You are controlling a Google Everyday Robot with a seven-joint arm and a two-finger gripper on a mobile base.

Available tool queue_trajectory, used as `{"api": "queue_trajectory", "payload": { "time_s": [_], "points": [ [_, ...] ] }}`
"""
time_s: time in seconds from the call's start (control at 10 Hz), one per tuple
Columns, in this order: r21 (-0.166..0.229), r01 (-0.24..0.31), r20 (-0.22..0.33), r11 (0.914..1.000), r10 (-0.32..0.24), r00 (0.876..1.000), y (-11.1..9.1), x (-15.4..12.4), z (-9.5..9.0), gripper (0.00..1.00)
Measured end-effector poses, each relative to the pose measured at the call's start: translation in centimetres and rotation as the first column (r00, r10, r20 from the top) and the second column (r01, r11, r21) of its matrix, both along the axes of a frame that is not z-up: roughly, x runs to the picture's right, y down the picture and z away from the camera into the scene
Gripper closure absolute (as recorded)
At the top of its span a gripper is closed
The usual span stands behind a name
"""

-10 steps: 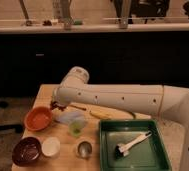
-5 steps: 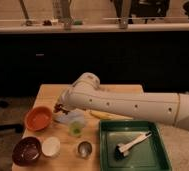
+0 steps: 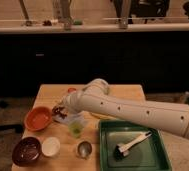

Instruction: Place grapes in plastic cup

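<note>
The grapes (image 3: 57, 110) show as a dark reddish-purple clump at the tip of my arm, just right of the orange bowl. My gripper (image 3: 63, 112) is at that clump, at the left end of the white arm that reaches in from the right. The pale-green plastic cup (image 3: 76, 128) stands upright on the wooden table just below and right of the gripper. The grapes are up and left of the cup's rim, not in it. The arm hides the table behind the cup.
An orange bowl (image 3: 37, 119) sits left of the gripper. A dark bowl (image 3: 27, 150), a small white bowl (image 3: 51, 146) and a metal cup (image 3: 84, 149) line the front. A green tray (image 3: 153, 156) with a brush (image 3: 131, 145) lies right. A round orange-red fruit (image 3: 71, 90) sits behind.
The arm's end has moved toward the front and slightly right with the dark clump, closer to the plastic cup. The elbow has swung right. The dishes have not moved.
</note>
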State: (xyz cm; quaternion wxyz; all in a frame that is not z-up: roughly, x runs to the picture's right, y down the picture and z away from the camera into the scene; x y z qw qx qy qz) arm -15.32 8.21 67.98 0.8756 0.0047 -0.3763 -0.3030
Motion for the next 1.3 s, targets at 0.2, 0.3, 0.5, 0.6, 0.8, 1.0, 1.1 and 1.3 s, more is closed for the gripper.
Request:
{"api": "queue_trajectory", "payload": {
  "time_s": [0.2,0.3,0.5,0.6,0.8,1.0,1.1,1.3],
  "points": [
    [-0.018,-0.037,0.037,0.9992,0.038,0.999,0.5,0.3,-1.0,1.0],
    [-0.024,-0.052,0.043,0.9984,0.053,0.998,0.8,0.7,-1.3,1.0],
    [-0.045,-0.08,0.051,0.9958,0.082,0.995,1.5,1.5,-1.5,1.0],
    [-0.051,-0.089,0.049,0.9947,0.092,0.995,1.7,1.9,-1.4,1.0],
    [-0.074,-0.121,0.051,0.99,0.124,0.991,2.5,2.8,-1.1,1.0],
    [-0.097,-0.146,0.057,0.9845,0.152,0.987,3.2,3.3,-0.6,1.0],
    [-0.11,-0.155,0.062,0.9818,0.162,0.985,3.7,3.3,-0.3,1.0],
    [-0.129,-0.171,0.067,0.9769,0.18,0.981,4.3,3.6,0.2,1.0]
  ]
}}
